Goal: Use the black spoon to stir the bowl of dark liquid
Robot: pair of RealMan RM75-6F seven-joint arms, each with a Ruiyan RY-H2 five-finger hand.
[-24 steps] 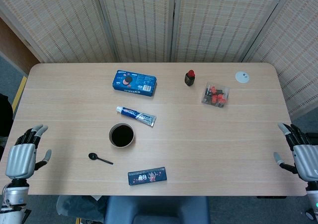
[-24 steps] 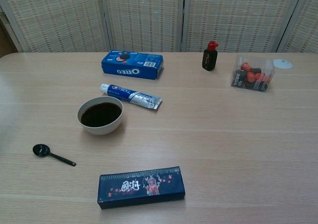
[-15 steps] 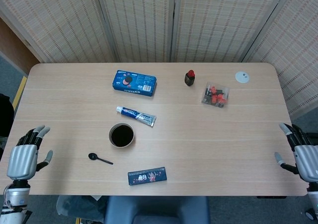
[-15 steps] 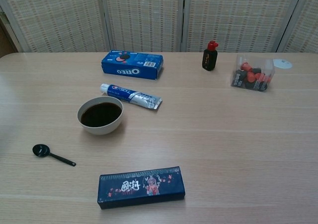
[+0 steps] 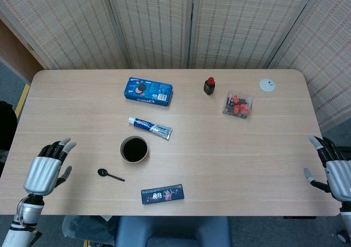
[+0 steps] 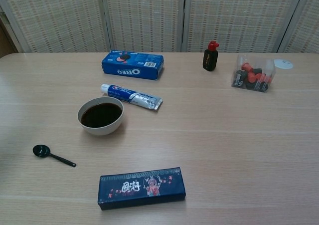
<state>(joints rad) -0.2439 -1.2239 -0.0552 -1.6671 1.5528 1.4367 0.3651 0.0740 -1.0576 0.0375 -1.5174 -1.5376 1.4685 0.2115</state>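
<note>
A small black spoon (image 5: pixel 109 174) (image 6: pixel 52 154) lies flat on the table, its round end to the left. Just up and right of it stands a pale bowl of dark liquid (image 5: pixel 134 149) (image 6: pixel 100 115). My left hand (image 5: pixel 47 169) hovers over the table's left front part, left of the spoon, fingers apart and holding nothing. My right hand (image 5: pixel 333 169) stays at the table's right edge, also with spread fingers and nothing in it. Neither hand shows in the chest view.
A toothpaste tube (image 5: pixel 149 127) lies just behind the bowl, a blue Oreo box (image 5: pixel 148 90) further back. A dark patterned box (image 5: pixel 162 194) sits near the front edge. A small red-capped bottle (image 5: pixel 209 85), a clear box of capsules (image 5: pixel 238 105) and a white disc (image 5: pixel 267 84) stand at the back right.
My left hand has moved rightward over the table, closer to the spoon. The right hand has barely shifted. Spoon and bowl have not moved.
</note>
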